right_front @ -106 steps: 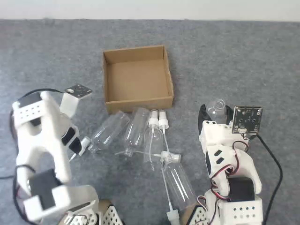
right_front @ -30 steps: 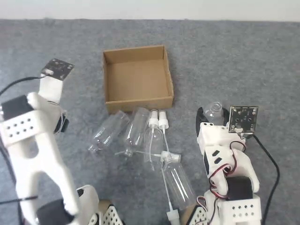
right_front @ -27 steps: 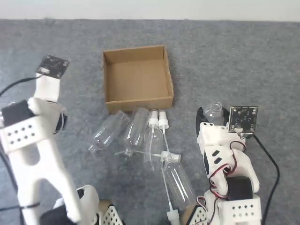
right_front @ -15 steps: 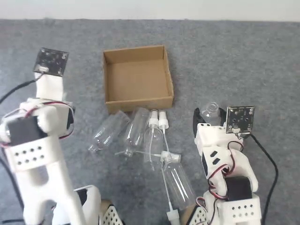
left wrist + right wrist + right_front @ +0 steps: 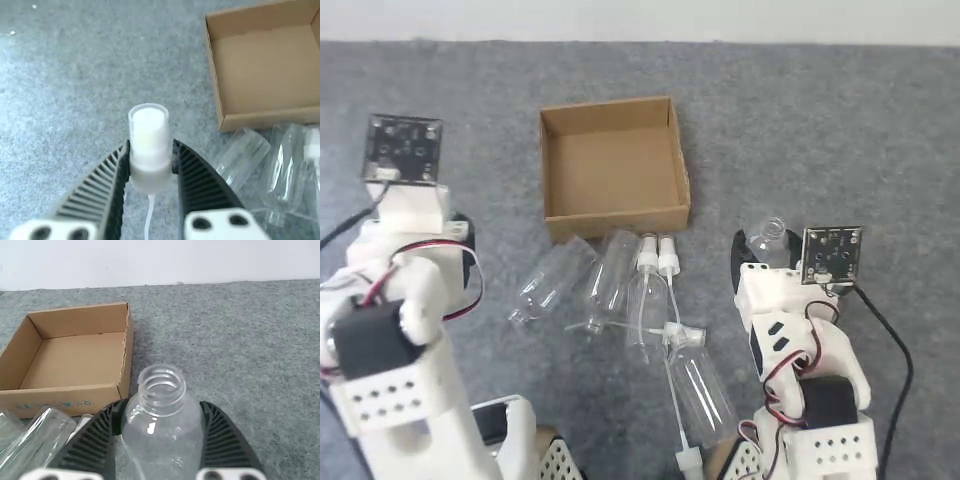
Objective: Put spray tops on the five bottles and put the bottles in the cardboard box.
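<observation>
A white spray top (image 5: 148, 145) sits clamped between the two black ribbed fingers of the left gripper (image 5: 150, 150), its thin dip tube hanging down between them; it is held above the tabletop off the left side of the open brown cardboard box (image 5: 265, 65), well apart from the box wall. The right gripper (image 5: 161, 410) has its fingers closed around a clear plastic bottle (image 5: 161, 425) whose threaded neck is open and bare, pointing out past the fingertips; seen from the high view, this bottle (image 5: 770, 235) is off the front right corner of the box (image 5: 612, 170), near it but not touching. Just beside the box's front wall two uncapped clear bottles lie on their sides, one (image 5: 552, 275) nearer the front left corner and one (image 5: 613, 270) next to it toward the middle. A third lying bottle (image 5: 648, 300) carries a white top, its top end close to the front wall. A fourth bottle, uncapped (image 5: 700, 385), lies farther out from the box. A loose spray top (image 5: 688, 460) lies beyond that one. Everything rests on a grey felt-like tabletop (image 5: 820, 120).
</observation>
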`<move>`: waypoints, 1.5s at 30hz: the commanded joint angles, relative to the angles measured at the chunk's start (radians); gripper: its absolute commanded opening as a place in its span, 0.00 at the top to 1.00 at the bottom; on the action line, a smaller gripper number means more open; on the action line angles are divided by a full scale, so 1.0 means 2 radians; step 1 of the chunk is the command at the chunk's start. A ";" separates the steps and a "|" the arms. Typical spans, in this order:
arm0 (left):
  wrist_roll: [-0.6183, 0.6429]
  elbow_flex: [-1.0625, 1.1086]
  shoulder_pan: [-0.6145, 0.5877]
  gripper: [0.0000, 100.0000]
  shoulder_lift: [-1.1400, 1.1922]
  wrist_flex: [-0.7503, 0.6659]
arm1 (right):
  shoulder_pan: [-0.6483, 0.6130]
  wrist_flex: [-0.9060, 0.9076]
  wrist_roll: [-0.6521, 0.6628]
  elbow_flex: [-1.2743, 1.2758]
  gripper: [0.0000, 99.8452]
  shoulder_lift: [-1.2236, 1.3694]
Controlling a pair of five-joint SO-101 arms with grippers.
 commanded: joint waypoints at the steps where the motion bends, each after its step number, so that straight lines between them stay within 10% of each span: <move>1: 0.026 0.000 0.002 0.99 -0.022 -0.032 | -0.003 -0.010 0.000 -0.008 0.97 -0.010; 12: 0.126 -0.003 0.012 0.99 -0.024 -0.079 | -0.004 -0.010 0.000 -0.008 0.97 -0.010; 45: 0.226 -0.021 0.311 0.99 -0.024 -0.252 | -0.033 -0.023 0.025 -0.008 0.97 -0.010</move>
